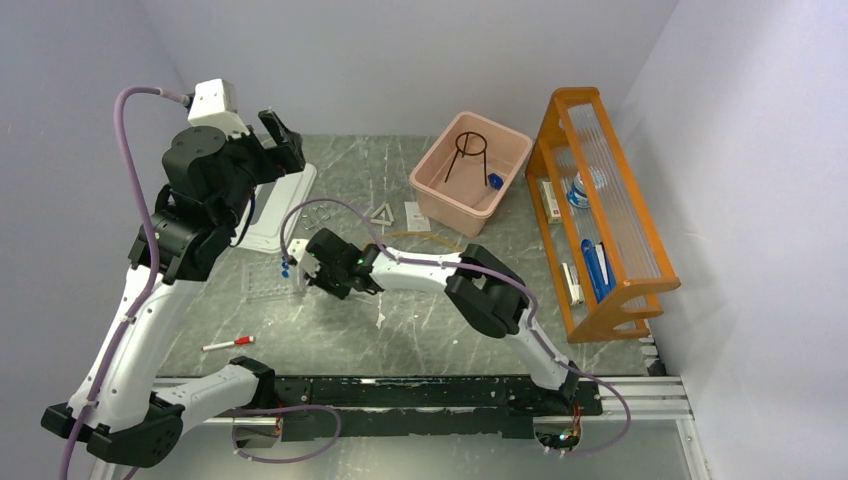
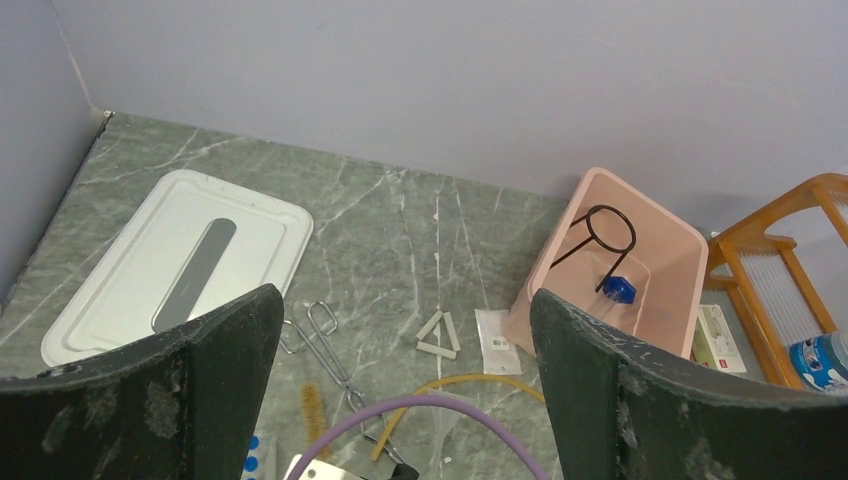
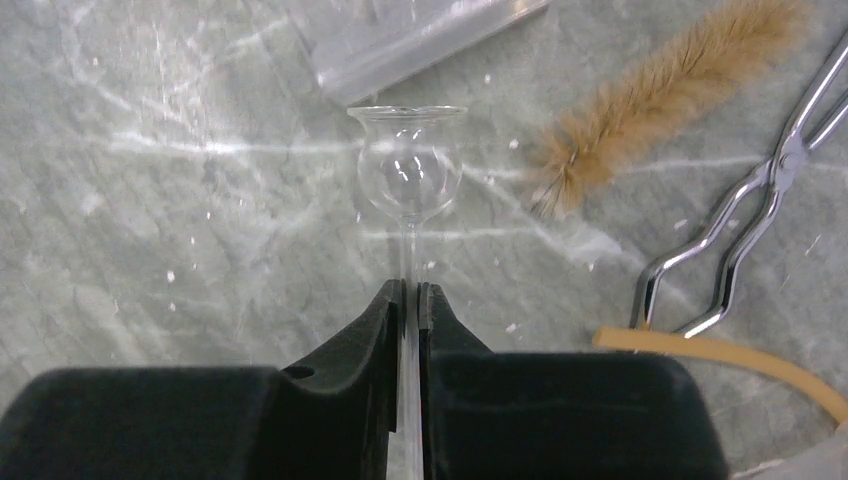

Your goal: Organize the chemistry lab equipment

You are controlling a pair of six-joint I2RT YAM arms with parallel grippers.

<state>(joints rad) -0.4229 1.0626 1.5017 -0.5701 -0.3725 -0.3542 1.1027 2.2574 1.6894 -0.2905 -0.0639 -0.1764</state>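
**A:** How far along is the sorting, going left to right?

**B:** Early, I'd judge. The left fingers (image 2: pixel 180 390) hang high above the tabletop (image 1: pixel 330 340), spread wide and holding nothing. Below them one white lid (image 2: pixel 180 265) lies flat. Nearer the arms is one clear plastic rack (image 1: pixel 262 282) with blue-capped clear tubes (image 1: pixel 285 268) at its right edge. There are two or three, too small to count surely. One red-capped marker (image 1: pixel 228 343) lies closer to the arm bases.

**A:** And the right arm?

**B:** The right fingers (image 3: pixel 330 400) are pinched almost together on the thin stem of one glass thistle funnel (image 3: pixel 408 175). Its bulb points away from them, just beside the rack. Whether it rests on the tabletop or hangs just above it, I cannot tell.

**A:** What lies loose?

**B:** One brown brush (image 3: pixel 660 100), one pair of metal tongs (image 3: pixel 740 220), one white triangle (image 2: pixel 438 335), one length of amber tubing (image 2: pixel 470 385) and one small white packet (image 2: pixel 497 340). All of them lie on the tabletop between the rack and the bin.

**A:** And what is put away?

**B:** The pink bin (image 2: pixel 545 275) holds two things: one black wire ring (image 2: pixel 605 235) and one blue-capped clear tube (image 2: pixel 620 290). To its right is one orange wooden shelf (image 1: pixel 612 318) with its own items. So by my reckoning two pieces are stowed, one is in hand, and the loose items and the rack's tubes are left.
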